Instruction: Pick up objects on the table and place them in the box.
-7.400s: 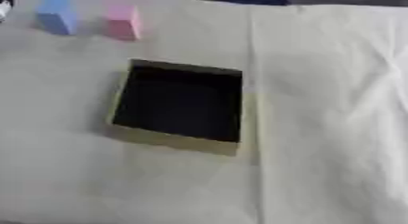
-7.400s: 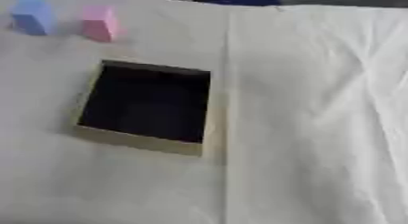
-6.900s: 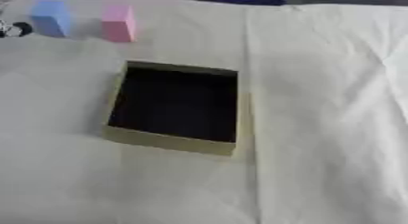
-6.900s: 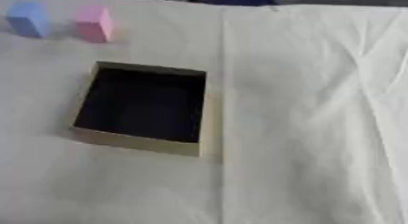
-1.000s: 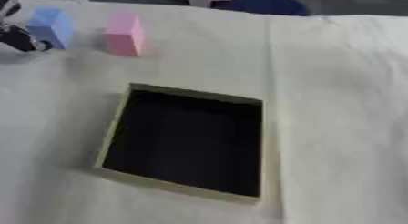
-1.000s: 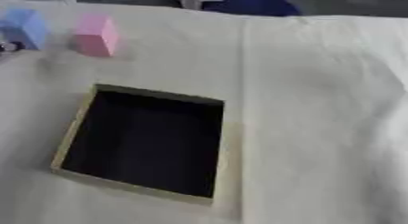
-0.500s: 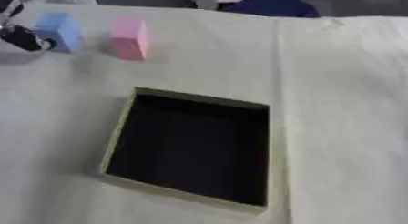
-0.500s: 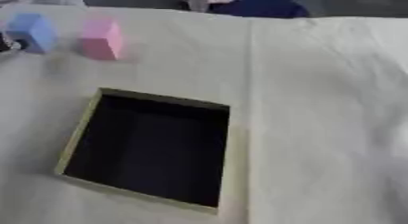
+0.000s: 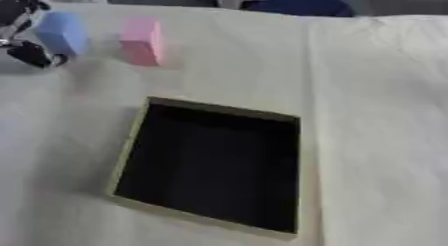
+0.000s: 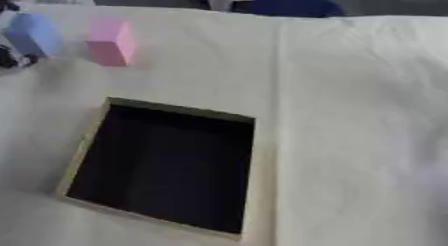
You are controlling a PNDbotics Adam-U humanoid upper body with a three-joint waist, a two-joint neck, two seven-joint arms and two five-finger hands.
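Left eye view: blue block (image 9: 63, 33) stands upright, far left (pink block (image 9: 141, 41) beside it, also upright). Left hand (image 9: 21, 30) brackets the blue block, fingers spread, touching unclear. Box (image 9: 129, 140) nearer, dark inside, empty.

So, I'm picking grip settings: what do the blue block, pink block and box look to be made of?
Blue block and pink block: probably foam or sponge, matte pastel with soft, rounded edges and no shine. Box: likely cardboard, with thin tan walls and a dark, dull inside. All sit on creased cream cloth.
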